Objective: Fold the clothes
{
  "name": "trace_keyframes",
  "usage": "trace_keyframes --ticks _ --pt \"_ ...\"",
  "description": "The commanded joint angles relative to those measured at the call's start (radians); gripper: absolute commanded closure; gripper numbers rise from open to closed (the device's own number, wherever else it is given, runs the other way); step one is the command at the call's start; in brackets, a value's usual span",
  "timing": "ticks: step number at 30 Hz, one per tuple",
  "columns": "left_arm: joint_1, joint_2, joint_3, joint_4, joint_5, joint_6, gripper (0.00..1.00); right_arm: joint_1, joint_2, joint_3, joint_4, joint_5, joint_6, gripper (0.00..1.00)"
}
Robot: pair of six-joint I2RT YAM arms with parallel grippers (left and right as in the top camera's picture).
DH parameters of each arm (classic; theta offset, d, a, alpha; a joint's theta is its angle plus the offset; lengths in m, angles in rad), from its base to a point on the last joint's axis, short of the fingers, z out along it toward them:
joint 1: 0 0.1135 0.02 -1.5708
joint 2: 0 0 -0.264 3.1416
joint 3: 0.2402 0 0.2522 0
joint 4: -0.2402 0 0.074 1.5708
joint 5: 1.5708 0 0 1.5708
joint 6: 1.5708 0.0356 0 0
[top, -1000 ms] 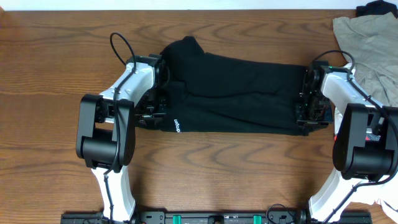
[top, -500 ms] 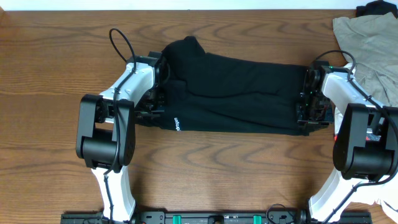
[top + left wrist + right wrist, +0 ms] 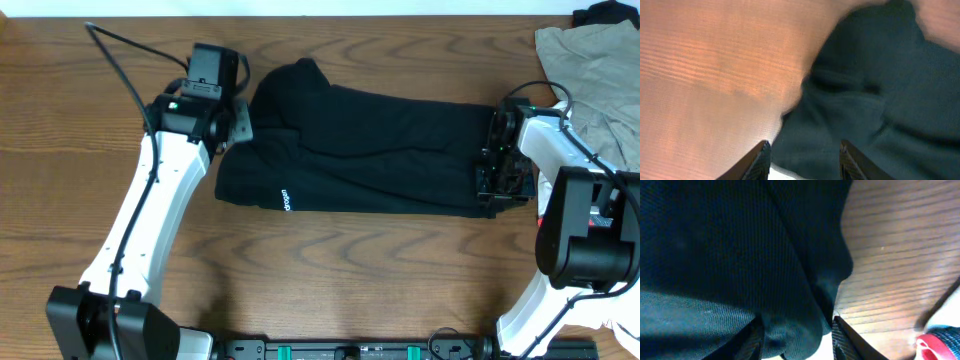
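The long black garment (image 3: pixel 370 150) lies flat across the middle of the table, its small white logo (image 3: pixel 283 198) near the front left edge. My left gripper (image 3: pixel 237 120) is raised over the garment's far left corner. In the blurred left wrist view its fingers (image 3: pixel 805 159) are apart, with black fabric (image 3: pixel 875 100) below them and nothing held. My right gripper (image 3: pixel 495 168) is low at the garment's right end. In the right wrist view its fingers (image 3: pixel 799 340) are spread, with a bunched fold of black fabric (image 3: pixel 740 255) between them.
A beige-khaki garment (image 3: pixel 592 70) lies at the far right, with a dark item (image 3: pixel 605 12) behind it. A red-and-white item (image 3: pixel 940 347) shows at the right wrist view's corner. Bare wood table (image 3: pixel 350 270) lies in front of the garment.
My left arm has let go of the garment's left edge, risen and swung back to its far left corner. The garment's left end now lies uncovered. The right arm has not moved.
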Motion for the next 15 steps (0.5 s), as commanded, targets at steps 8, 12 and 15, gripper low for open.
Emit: trace_keyframes --ticks 8,12,15 --pt "-0.002 0.220 0.003 0.063 0.068 0.052 0.55 -0.009 -0.230 0.070 0.030 -0.077 -0.014 0.52" --pt "-0.002 0.326 0.003 0.039 0.078 0.051 0.55 -0.009 -0.287 0.070 0.030 -0.089 -0.015 0.48" --pt "-0.002 0.393 0.003 0.028 0.077 0.052 0.55 -0.009 -0.301 0.070 0.025 -0.090 -0.014 0.48"
